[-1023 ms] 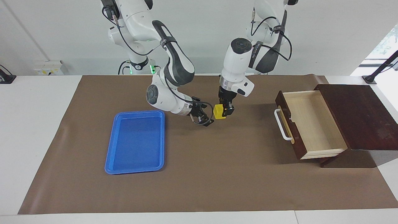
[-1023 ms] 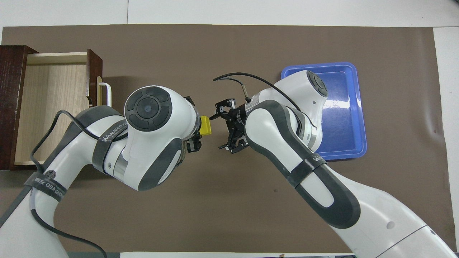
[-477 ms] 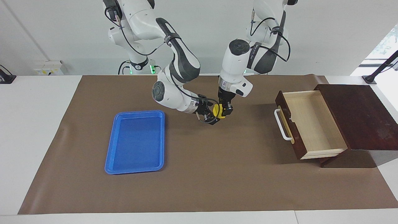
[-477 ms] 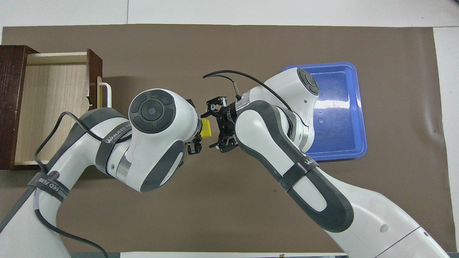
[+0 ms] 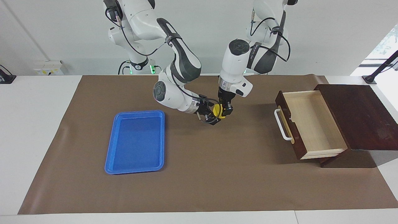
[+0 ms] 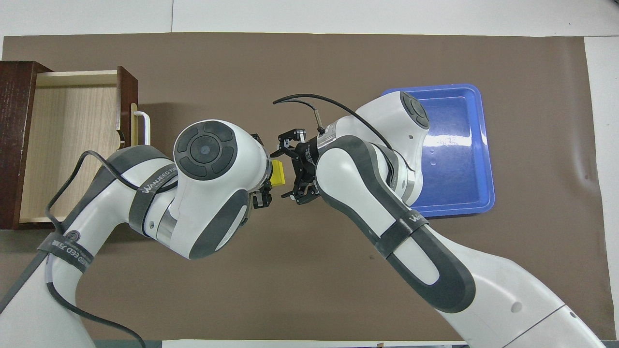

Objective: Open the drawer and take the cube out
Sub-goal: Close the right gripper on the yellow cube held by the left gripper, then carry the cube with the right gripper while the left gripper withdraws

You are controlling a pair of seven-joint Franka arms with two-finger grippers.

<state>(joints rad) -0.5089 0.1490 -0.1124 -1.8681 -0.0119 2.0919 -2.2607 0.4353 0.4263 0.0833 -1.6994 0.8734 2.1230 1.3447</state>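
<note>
The drawer (image 5: 311, 124) (image 6: 72, 145) stands pulled out of its dark wooden box (image 5: 357, 115), and its pale inside shows nothing in it. The yellow cube (image 5: 218, 111) (image 6: 277, 172) hangs above the brown mat in the middle of the table. My left gripper (image 5: 224, 112) points down and is shut on the cube. My right gripper (image 5: 214, 113) (image 6: 286, 170) comes in sideways from the blue tray's end and is open, with its fingers on either side of the cube. In the overhead view the left arm's wrist hides the left gripper.
A flat blue tray (image 5: 135, 141) (image 6: 459, 150) lies on the mat toward the right arm's end of the table, partly under the right arm in the overhead view. The drawer's white bar handle (image 5: 281, 124) faces the middle. A brown mat (image 5: 217, 180) covers the table.
My right gripper has moved in from the tray's end, and its open fingers now straddle the cube. The left gripper, still holding the cube, has stayed at about the same height.
</note>
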